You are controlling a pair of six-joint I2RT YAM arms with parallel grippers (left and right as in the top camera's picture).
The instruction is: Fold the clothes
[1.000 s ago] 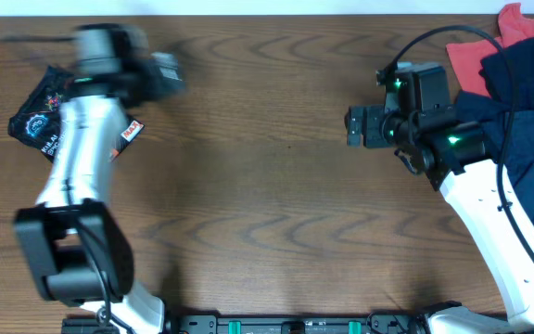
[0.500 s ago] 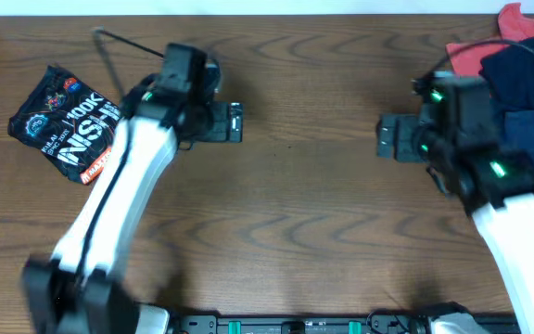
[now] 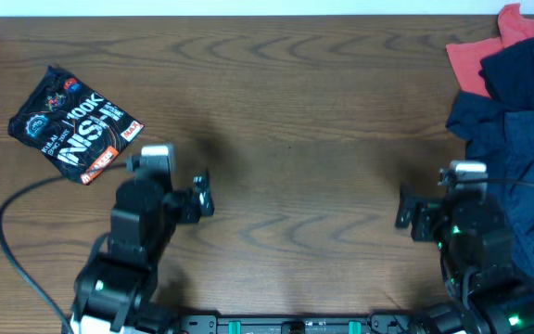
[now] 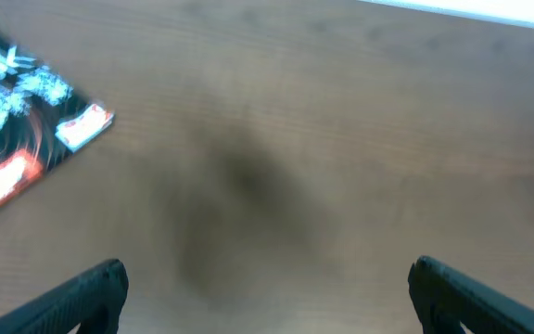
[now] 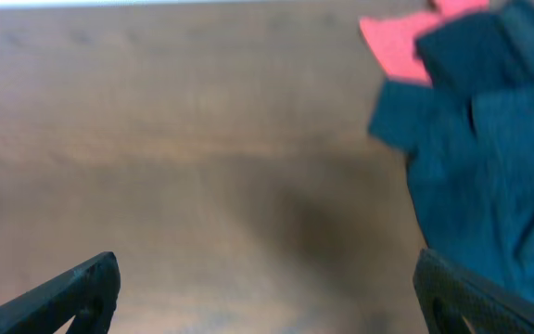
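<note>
Open table (image 3: 295,111) btw. T-shirt (image 3: 72,125), clothes pile (image 3: 517,121)

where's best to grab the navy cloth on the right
Probably the navy cloth's loose left edge, where it lies on bare table. Bring the open right gripper in from the table's middle; the rest is bunched up.

Two arms folded low and close in, left claw (image 3: 204,194) spread wide and empty, right claw (image 3: 404,210) likewise spread, empty

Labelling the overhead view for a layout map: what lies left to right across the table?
Folded black 100K T-shirt → left gripper → right gripper → heap of navy clothes.
</note>
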